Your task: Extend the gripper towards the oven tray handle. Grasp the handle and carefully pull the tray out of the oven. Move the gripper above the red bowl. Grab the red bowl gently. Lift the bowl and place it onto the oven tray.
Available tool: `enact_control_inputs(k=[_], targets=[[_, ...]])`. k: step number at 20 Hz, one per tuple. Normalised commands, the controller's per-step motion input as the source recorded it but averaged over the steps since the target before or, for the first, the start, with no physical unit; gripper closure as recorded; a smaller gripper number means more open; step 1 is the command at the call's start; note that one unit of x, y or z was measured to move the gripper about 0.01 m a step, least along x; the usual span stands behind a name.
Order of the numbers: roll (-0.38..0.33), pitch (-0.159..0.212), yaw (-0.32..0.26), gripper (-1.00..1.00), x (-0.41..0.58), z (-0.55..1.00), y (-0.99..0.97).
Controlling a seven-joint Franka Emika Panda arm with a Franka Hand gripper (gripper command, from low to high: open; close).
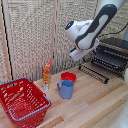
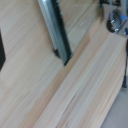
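From my remote seat I see the gripper (image 1: 80, 54) hanging in the air above the table (image 1: 90, 102), just in front of the oven (image 1: 112, 56) at the far corner on the exterior view's right. Its fingers are wide open; nothing seems to be in them. The oven's glass door hangs open, its front edge low over the wood. The wrist view is blurred: I make out a dark metal bar (image 2: 55, 30) crossing bare planks. The red bowl (image 1: 68, 76) sits mid-table, just behind the blue mug (image 1: 65, 89), with an orange box (image 1: 46, 75) beside them. The red wire basket (image 1: 22, 101) fills the near corner on the exterior view's left. Open wood lies between bowl and oven door.
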Motion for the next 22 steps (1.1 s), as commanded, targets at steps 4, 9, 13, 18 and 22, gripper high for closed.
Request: enact_control_inputs(k=[4,9,13,18,22], targets=[[0.320,0.000,-0.125,-1.00,0.141,0.12,0.33],[0.350,0.008,-0.085,-1.00,0.019,0.00,0.09],[0.302,0.017,-0.069,-1.00,0.000,-0.11,0.04],[0.186,0.003,-0.059,-1.00,-0.002,-0.31,-0.02],[0.047,-0.016,-0.004,-1.00,0.000,-0.45,-0.13]])
